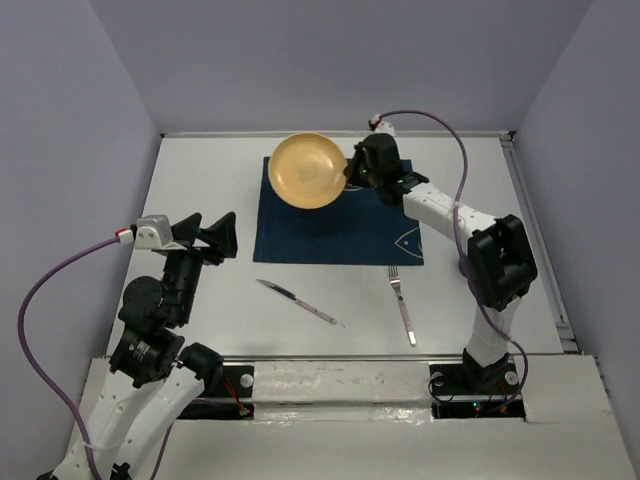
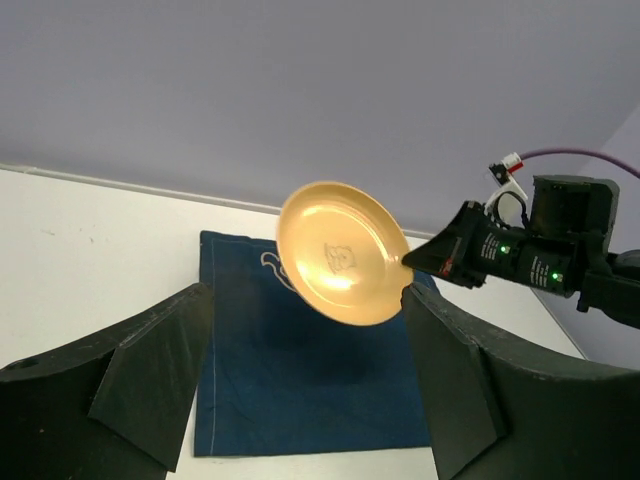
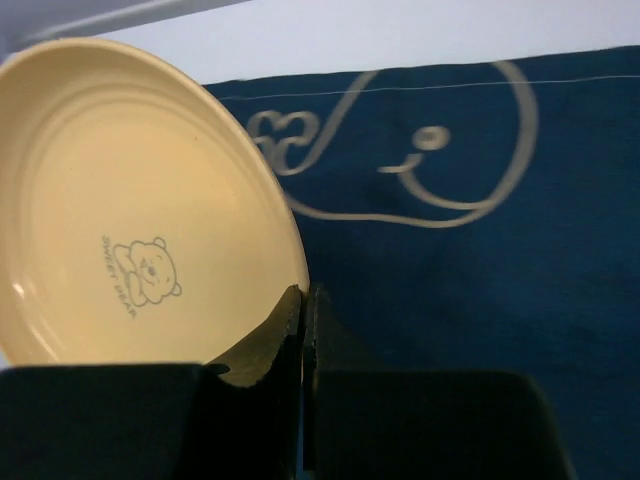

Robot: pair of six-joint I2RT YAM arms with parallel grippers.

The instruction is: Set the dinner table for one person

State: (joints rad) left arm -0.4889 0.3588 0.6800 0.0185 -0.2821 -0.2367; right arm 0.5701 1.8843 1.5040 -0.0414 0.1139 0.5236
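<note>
Dinner table [image 1: 200, 180] lies beneath right claw [image 1: 348, 176] (apparently gripping the plate [image 1: 305, 170]).

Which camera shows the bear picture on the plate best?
Right wrist view: the bear is close and sharp. Left wrist view shows only a small blur; top view, the plate with no readable drawing.

I see my yellow plate [image 1: 307, 170] tilted above the far left corner of the navy whale placemat [image 1: 335, 235]. Nearer me lie a knife [image 1: 298, 302] and, well apart to its right, a fork [image 1: 402, 305].
</note>
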